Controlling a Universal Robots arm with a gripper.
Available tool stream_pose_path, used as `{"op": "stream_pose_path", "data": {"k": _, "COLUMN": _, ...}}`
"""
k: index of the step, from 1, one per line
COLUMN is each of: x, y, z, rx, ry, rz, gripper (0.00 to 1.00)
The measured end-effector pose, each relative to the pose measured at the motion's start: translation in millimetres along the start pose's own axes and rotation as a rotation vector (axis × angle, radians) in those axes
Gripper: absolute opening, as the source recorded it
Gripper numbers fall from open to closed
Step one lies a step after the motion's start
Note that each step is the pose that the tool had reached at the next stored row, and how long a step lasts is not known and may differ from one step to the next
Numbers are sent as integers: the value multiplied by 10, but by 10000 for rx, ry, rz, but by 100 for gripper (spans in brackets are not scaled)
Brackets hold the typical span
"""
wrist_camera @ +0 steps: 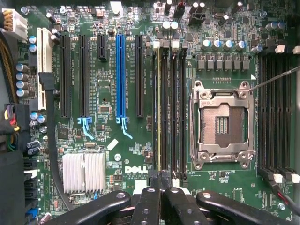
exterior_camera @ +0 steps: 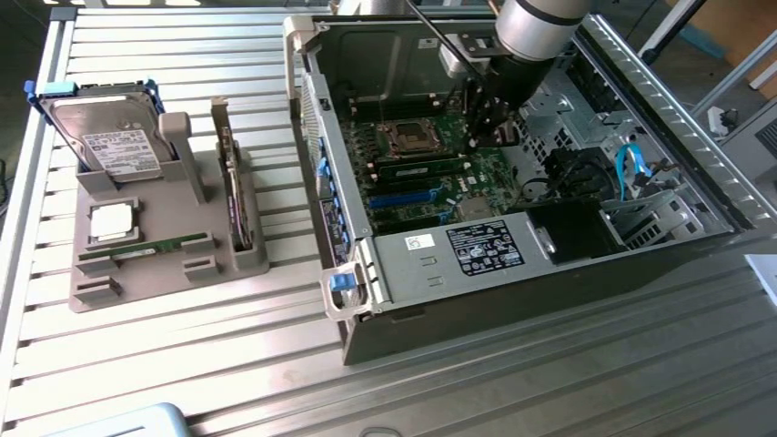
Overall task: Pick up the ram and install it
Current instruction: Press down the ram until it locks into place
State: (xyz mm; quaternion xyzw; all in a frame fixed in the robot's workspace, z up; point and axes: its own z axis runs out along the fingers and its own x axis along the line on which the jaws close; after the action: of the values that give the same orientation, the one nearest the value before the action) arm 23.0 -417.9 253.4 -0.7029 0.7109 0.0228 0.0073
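Pincer, tips together, over one end of the ram — on edge in its slot, long axis left-to-right, exterior view's centre.

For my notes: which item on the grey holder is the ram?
The grey holder sits at the exterior view's left, beside the computer case. Next to its square silver processor chip lies the ram: a flat, narrow green strip, unlike the upright hard drive.

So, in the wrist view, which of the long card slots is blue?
The blue slot lies between two long black ones. All other long slots are black, except one white.
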Motion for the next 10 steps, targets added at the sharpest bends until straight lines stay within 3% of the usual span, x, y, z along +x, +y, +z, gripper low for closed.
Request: {"op": "stream_pose_path", "data": {"k": 10, "x": 1, "y": -19, "z": 31, "rx": -3, "ry": 0, "rz": -1, "gripper": 10}}
